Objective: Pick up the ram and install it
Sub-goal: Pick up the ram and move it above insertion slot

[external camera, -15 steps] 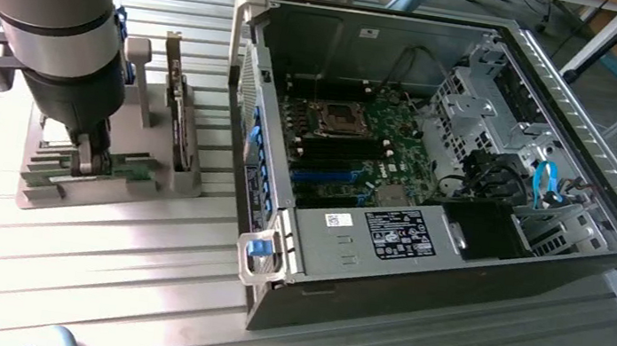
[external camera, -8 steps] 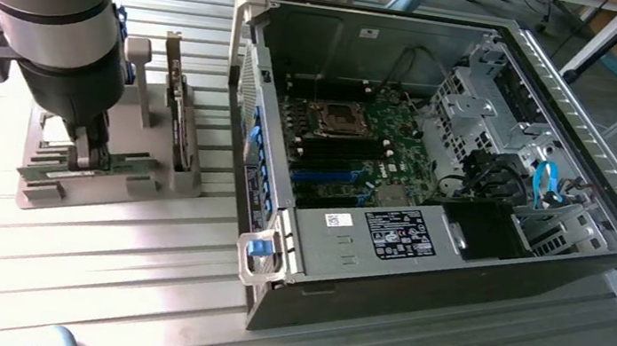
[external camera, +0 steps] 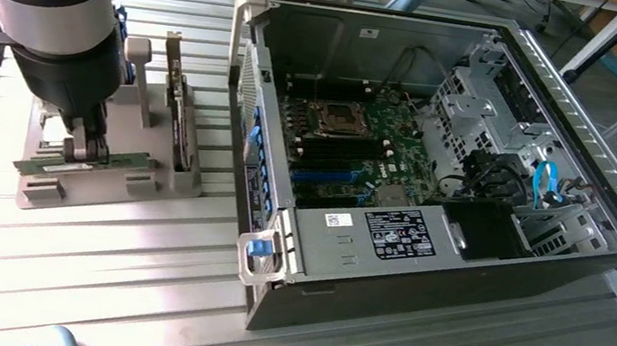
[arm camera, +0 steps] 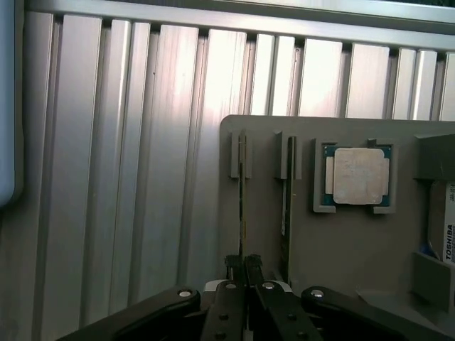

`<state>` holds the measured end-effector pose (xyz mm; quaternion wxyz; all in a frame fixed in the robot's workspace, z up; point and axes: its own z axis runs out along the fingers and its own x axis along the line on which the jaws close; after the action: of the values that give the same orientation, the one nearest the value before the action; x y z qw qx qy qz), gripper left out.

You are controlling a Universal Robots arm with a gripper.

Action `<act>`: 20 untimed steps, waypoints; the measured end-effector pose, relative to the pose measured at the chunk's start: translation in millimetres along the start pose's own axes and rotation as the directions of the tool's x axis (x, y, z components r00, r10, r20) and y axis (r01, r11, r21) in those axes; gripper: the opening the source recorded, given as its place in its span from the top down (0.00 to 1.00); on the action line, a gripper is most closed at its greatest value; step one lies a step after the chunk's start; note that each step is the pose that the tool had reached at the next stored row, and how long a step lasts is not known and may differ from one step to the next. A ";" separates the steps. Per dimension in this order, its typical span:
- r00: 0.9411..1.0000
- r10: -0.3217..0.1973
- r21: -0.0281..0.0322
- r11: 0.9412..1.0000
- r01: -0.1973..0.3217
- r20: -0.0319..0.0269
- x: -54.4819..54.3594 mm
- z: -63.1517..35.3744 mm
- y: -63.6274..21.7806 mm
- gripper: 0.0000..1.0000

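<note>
Green ram was held on edge just above the grey holder at the exterior view's centre left, well apart from the open computer case. Gripper jaws were nearly closed, clamping the stick's edge.

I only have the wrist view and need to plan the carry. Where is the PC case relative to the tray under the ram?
Observer: The open case lies at the exterior view's right of the tray, both on the slatted table.
Operator: Do the memory slots look free?
Observer: The black and blue slots beside the socket look empty, as far as I can tell.
Operator: Is anything tall near the gripper?
Observer: A card stands upright in the tray, between the case and the gripper, which is shut on the ram.
</note>
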<state>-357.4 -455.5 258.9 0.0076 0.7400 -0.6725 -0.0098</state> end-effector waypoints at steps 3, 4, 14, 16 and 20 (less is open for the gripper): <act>1.000 0.000 0.000 1.000 0.000 0.000 0.0 -5.3 0.1 0.88; 1.000 0.000 0.000 1.000 0.000 0.000 0.0 -7.2 0.2 0.88; 1.000 0.000 0.000 1.000 0.000 0.000 -0.1 -25.3 0.6 0.88; 1.000 0.000 0.000 1.000 0.000 0.000 -0.1 -30.4 0.7 0.88; 1.000 0.000 0.000 1.000 0.000 0.000 -0.2 -37.4 0.9 0.88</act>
<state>-357.4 -455.5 296.4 0.0076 0.7400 -0.6725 -0.0098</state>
